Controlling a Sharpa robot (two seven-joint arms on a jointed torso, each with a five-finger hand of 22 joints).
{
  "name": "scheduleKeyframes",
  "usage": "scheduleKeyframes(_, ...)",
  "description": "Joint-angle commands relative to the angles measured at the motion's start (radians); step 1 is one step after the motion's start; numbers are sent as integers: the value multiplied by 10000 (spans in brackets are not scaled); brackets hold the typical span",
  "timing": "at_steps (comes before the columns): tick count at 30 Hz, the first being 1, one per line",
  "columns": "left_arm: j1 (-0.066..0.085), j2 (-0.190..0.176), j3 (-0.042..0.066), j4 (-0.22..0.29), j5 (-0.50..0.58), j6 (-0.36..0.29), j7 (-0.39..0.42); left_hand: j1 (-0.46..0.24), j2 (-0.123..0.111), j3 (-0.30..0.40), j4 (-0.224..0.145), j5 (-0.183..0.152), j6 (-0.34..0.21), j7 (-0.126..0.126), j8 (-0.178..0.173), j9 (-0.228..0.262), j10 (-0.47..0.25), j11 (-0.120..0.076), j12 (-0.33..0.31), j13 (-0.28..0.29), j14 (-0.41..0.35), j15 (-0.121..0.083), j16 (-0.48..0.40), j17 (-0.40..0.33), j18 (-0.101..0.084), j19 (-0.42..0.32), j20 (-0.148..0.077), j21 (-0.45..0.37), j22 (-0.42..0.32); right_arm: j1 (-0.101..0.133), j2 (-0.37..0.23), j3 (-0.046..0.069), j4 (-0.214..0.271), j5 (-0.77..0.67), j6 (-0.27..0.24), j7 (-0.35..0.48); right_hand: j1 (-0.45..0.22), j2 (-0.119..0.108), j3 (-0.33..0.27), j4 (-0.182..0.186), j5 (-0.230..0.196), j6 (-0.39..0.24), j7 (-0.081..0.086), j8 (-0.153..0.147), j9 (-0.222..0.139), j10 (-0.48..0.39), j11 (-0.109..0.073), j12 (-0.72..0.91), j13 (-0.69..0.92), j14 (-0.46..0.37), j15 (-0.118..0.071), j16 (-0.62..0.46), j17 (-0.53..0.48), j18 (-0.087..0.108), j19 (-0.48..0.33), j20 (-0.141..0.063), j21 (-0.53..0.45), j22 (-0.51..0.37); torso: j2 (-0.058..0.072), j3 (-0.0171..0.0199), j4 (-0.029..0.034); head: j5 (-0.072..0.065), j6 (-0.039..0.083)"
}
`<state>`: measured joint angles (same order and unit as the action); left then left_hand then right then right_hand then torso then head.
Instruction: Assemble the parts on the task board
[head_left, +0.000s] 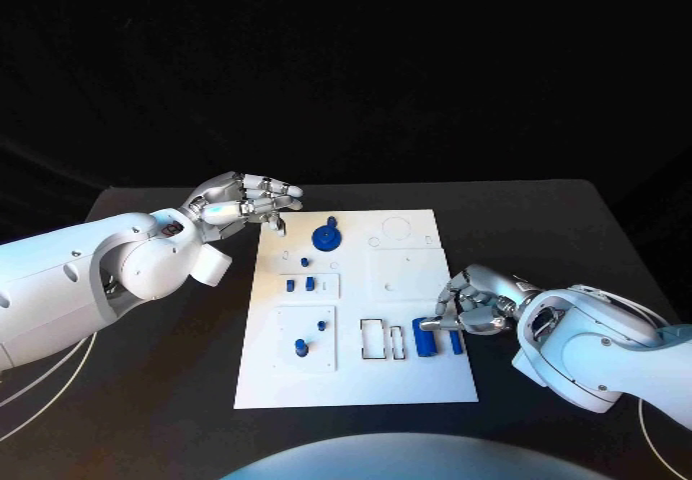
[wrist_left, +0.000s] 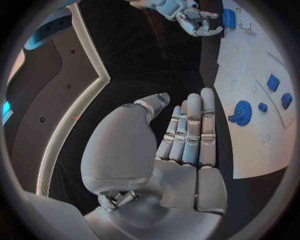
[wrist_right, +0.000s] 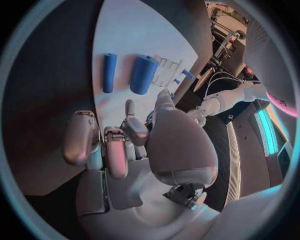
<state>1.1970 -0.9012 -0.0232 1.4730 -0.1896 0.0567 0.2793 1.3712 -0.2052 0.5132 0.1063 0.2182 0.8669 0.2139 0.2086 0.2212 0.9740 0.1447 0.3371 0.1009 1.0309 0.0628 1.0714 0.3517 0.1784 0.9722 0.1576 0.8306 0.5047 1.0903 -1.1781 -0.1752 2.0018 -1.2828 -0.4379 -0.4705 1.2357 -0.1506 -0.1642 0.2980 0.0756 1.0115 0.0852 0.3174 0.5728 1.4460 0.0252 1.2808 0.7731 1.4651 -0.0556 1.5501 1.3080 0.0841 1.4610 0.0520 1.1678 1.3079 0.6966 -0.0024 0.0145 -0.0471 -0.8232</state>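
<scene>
The task board (head_left: 368, 300) lay flat in the middle of the black bench (head_left: 548, 230), long side running away from the robot. A round blue knob part (head_left: 327, 237) stood near its far edge. Two small blue pieces (head_left: 300, 285) stood in a square recess at the left middle, and a blue peg (head_left: 302, 347) and a small blue piece stood in the recess nearer the robot. Toward the right near corner, a thick blue cylinder (head_left: 426, 335) and a thinner blue cylinder (head_left: 456, 340) lay side by side on the plate, just beside an outlined rectangular slot (head_left: 375, 338). The right hand (head_left: 473, 303) hung over the board's right edge close to the two cylinders, fingers curled in; the right wrist view showed nothing held in it (wrist_right: 125, 140). The left hand (head_left: 245, 203) hovered just off the board's far left corner, apart from the knob part; the left wrist view showed its fingers (wrist_left: 190, 130) straight and side by side, palm bare, released. Bare bench surrounded the board on all sides, with a narrow strip beyond the far edge and wide room on the right.
</scene>
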Motion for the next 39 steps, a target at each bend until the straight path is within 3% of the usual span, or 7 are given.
scheduleKeyframes(1,1,9,4,37,-46,243,146,-86,-36,-81,-4,-5,-52,5,-42,-17,-81,2,42,14,-26,25,7,-1,58,66,-19,-58,-16,-112,85,-10,36,-594,401,-633,-166,0,-41,-3,41,-28,-11,62,34,856,-167,2341,7264,934,4,56,1975,-168,130,2,142,1708,13,-2,-16,-31,-12)
scheduleKeyframes(14,-1,11,2,48,-140,325,108,-145,-81,-151,39,-3,-59,-2,-37,-18,-106,-1,75,19,-31,28,16,3,58,83,-11,-113,-56,-529,491,-29,-214,-1066,644,-732,-391,-8,-9,-2,56,88,-55,152,115,863,-201,2351,7287,940,-18,65,2005,-175,143,-10,197,1738,15,23,-2,-12,-75)
scheduleKeyframes(27,-2,-19,1,86,-155,426,32,-150,-94,-165,43,-4,-64,-2,-38,-19,-115,-2,80,19,-35,29,17,3,58,86,-11,-126,-66,-691,835,-31,-601,-1484,750,-788,-235,64,102,-19,55,198,-104,234,183,839,-242,2315,7255,940,-51,66,2012,-171,134,-33,181,1741,7,-1,-3,16,-109)
scheduleKeyframes(31,-2,-25,1,92,-156,442,12,-150,-94,-165,43,-4,-64,-2,-38,-19,-115,-2,80,19,-35,29,17,3,58,86,-11,-126,-66,-721,890,-31,-646,-1539,612,-801,140,340,280,-40,16,222,-133,268,238,845,-272,2315,7274,939,-80,65,2011,-175,135,-62,200,1749,-3,1,-2,41,-126)
scheduleKeyframes(33,-2,-28,1,93,-157,449,3,-150,-94,-165,43,-4,-64,-2,-38,-19,-115,-2,80,19,-35,29,17,3,58,86,-11,-126,-66,-729,906,-31,-638,-1528,449,-803,764,787,508,-128,-26,270,-170,298,276,868,-306,2339,7317,945,-111,73,2045,-183,149,-88,251,1761,-2,5,-3,49,-127)
scheduleKeyframes(35,-2,-32,1,94,-157,458,-13,-150,-94,-165,43,-4,-64,-2,-38,-19,-115,-2,80,19,-35,29,17,3,58,86,-11,-126,-66,-734,902,-30,-593,-1424,217,-798,1090,1019,622,-129,-28,321,-197,307,285,892,-330,2364,7356,950,-131,79,2073,-193,166,-108,313,1775,-2,4,-4,55,-121)
scheduleKeyframes(39,-2,-34,0,88,-158,476,-37,-161,-95,-179,55,-3,-67,-1,-37,-20,-124,-1,88,20,-39,30,17,3,58,91,-9,-143,-77,-733,816,-28,-410,-1076,-253,-779,1324,1204,753,-99,-23,475,-268,347,296,944,-389,2430,7441,960,-173,91,2123,-221,215,-140,487,1814,-6,5,-13,37,-117)
